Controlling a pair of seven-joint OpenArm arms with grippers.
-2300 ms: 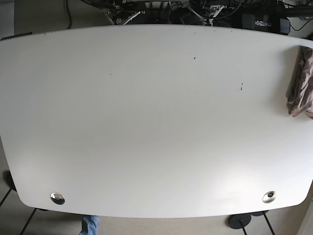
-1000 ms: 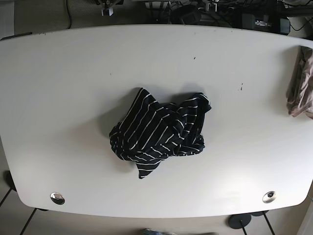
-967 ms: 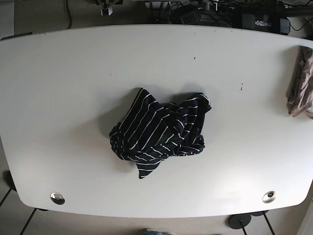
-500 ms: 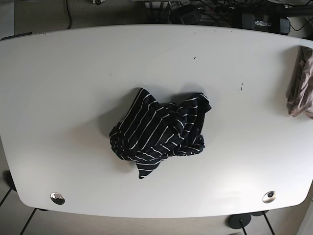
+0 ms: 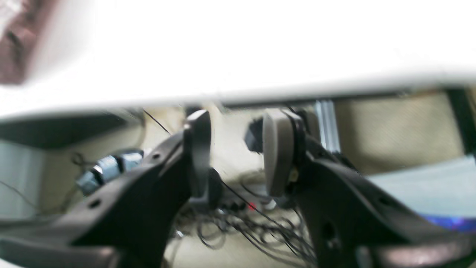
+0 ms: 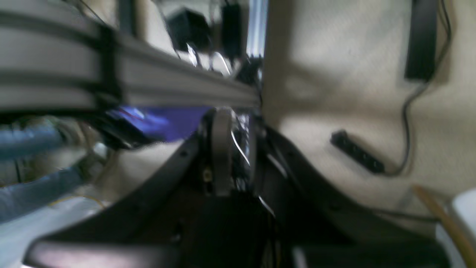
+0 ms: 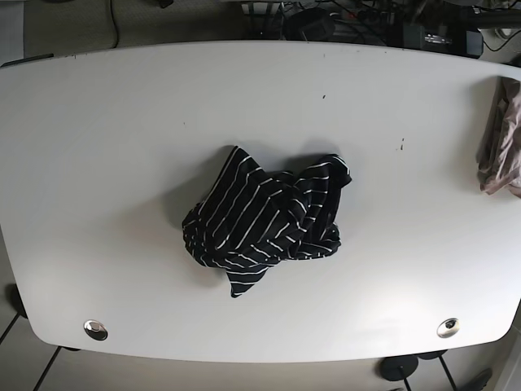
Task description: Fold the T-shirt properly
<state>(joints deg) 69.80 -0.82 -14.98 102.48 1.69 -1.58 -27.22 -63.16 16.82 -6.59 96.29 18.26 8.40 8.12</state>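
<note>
- Left hand (image 5: 238,152) shows in its wrist view with the two fingers (image 5: 277,149) spread, a clear gap between them and nothing held.
- Above and beyond this hand runs the pale edge of the table (image 5: 260,85); past the fingers lie blurred cables on the floor.
- Off to that hand's upper left, at the corner of the wrist view, sits a blurred brownish-pink cloth (image 5: 16,44).
- Right hand (image 6: 232,156) is seen in its wrist view with the pads close together and only a thin slit between them; the picture is too blurred to tell whether it is clenched or slightly parted. Nothing of the task's cloth is between them.
- Beyond the right hand stand a metal frame rail (image 6: 130,85) and, to its right, a dark power strip (image 6: 357,152) on the beige floor.
- The left hand's fingers just show at the top edge of the base view, right of centre.
- T-shirt (image 7: 264,220) lies near the middle of the table (image 7: 122,163), well apart from both hands, touched by neither.
- It is black with thin white stripes, bunched into a crumpled heap; stripes run in differing directions across the folds, one point sticks out at the top left and another at the bottom.
- At the table's right edge in the base view rests the brownish-pink cloth (image 7: 501,147), well apart from the T-shirt.
</note>
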